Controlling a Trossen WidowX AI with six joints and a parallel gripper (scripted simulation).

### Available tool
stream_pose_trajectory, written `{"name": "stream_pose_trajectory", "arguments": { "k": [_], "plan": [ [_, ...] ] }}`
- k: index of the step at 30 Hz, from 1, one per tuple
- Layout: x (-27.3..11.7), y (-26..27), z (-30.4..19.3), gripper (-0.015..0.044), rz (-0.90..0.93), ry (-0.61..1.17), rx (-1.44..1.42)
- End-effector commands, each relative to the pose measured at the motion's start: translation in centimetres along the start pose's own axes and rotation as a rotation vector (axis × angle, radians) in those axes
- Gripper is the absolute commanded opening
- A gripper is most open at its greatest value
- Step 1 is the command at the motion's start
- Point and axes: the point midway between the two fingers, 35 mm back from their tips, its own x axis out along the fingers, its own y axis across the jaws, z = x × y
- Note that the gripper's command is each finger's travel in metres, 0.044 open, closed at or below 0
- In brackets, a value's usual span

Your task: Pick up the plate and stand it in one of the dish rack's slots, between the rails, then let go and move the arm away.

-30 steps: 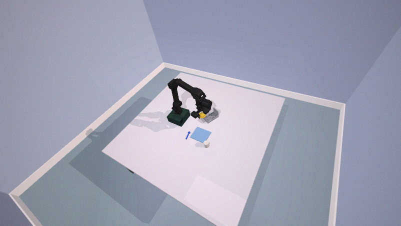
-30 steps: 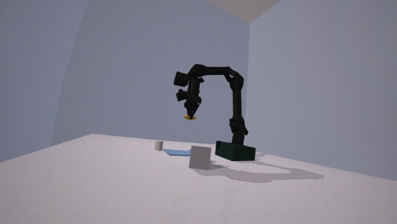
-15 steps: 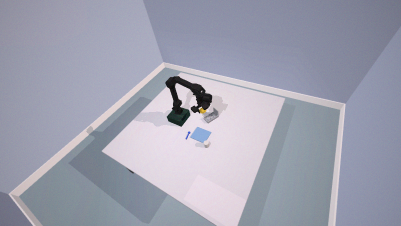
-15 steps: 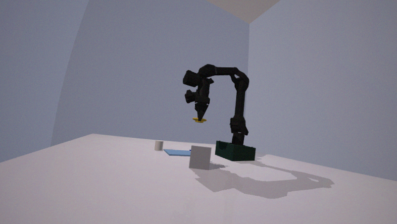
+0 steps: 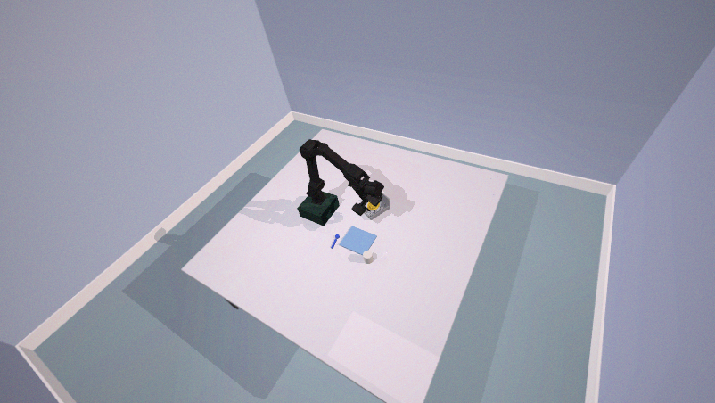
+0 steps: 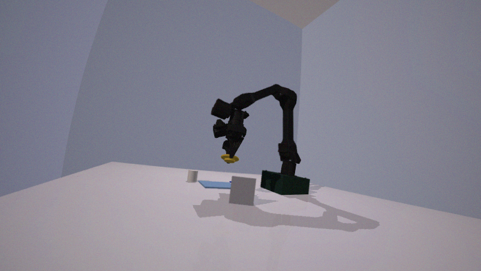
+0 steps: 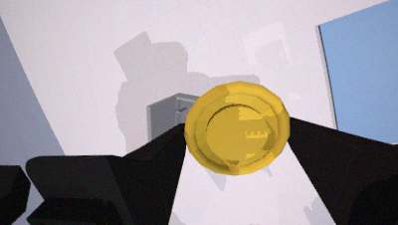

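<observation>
From the top view, a white surface (image 5: 299, 280) lies on a teal floor (image 5: 525, 300) edged by a pale curb, with blue-grey walls (image 5: 125, 100) all round. The black arm (image 5: 330, 160) rises from its dark green base (image 5: 318, 207) and bends down over the grey dish rack (image 5: 379, 208). A spot of yellow plate (image 5: 371, 205) shows at the gripper (image 5: 364, 206), just above the rack. Nearer the camera lie a light blue mat (image 5: 357, 239), a blue spoon (image 5: 334, 241) just beside it and a white cup (image 5: 368, 256) at the mat's corner.

The exterior view shows height, which the top view does not: the plate (image 6: 230, 158) hangs in the gripper (image 6: 230, 155) well above the surface (image 6: 134, 228), apart from the rack (image 6: 241, 190), which here looks like a plain grey block. The cup (image 6: 192, 175) and mat (image 6: 215, 184) sit behind it; a corner of pale ceiling (image 6: 296, 9) shows overhead.

The wrist view alone shows the grasp: the gripper (image 7: 238, 130) is clenched on the plate (image 7: 238, 128), a dark finger (image 7: 164, 149) pressing each side of the rim. The plate's face is turned to the camera, hiding most of the rack (image 7: 164, 116) below. The mat (image 7: 360, 75) fills the upper right.
</observation>
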Motion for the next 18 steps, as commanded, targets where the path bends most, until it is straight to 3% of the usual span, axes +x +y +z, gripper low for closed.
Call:
{"name": "stream_pose_trajectory", "arguments": {
  "k": [1,18],
  "plan": [
    [1.7,-0.1,0.7,0.0000,0.083,-0.022,-0.052],
    [6.1,-0.5,2.8,0.0000,0.395,-0.205,-0.301]
  ]
}}
